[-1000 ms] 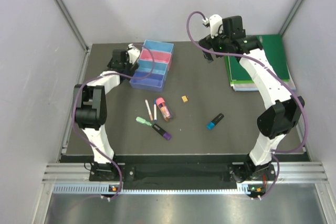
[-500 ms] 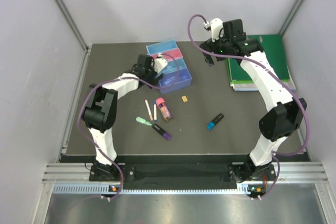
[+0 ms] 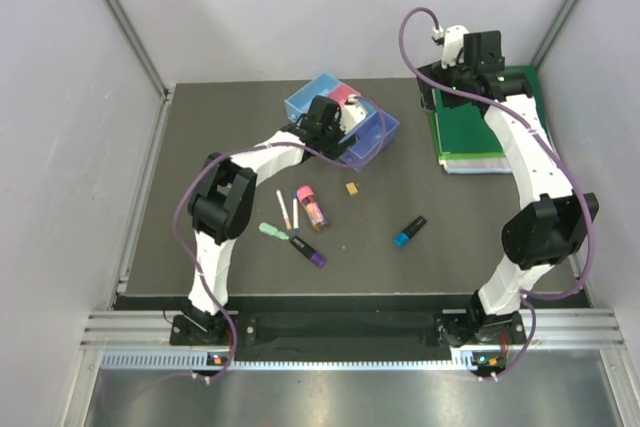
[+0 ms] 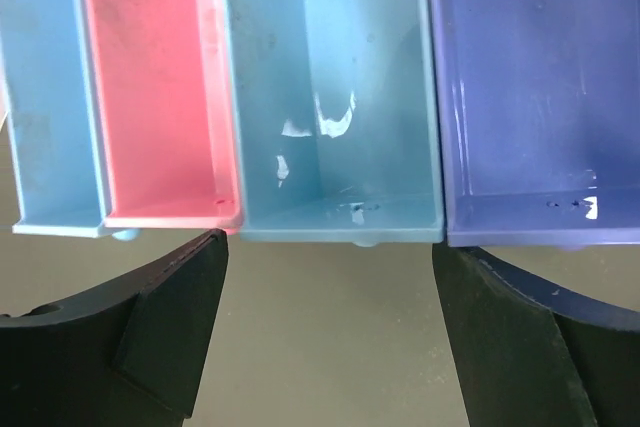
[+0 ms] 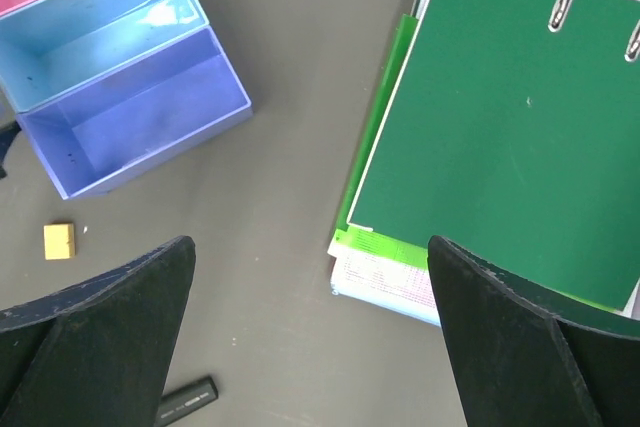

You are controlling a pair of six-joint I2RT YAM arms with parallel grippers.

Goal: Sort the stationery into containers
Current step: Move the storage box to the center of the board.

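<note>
The four bins stand side by side at the table's back middle: light blue (image 3: 312, 95), pink (image 3: 343, 96), blue (image 3: 368, 119) and violet-blue (image 3: 376, 142). My left gripper (image 3: 338, 132) is open and empty, its fingertips at the bins' near ends (image 4: 330, 277). My right gripper (image 3: 468, 75) is open and empty, high over the binder's left edge (image 5: 310, 277). On the mat lie two white pens (image 3: 282, 205), a pink marker (image 3: 311, 205), a mint one (image 3: 273, 232), a purple-ended black marker (image 3: 308, 251), a blue-ended one (image 3: 409, 231) and a tan eraser (image 3: 352, 188).
A large green ring binder (image 3: 490, 127) with papers under it lies at the back right. It fills the right of the right wrist view (image 5: 510, 117). Grey walls close in the dark mat on three sides.
My left gripper has swung right with the bins before it, shifting and turning the whole row toward the table's middle. My right gripper has moved right and back, over the binder.
</note>
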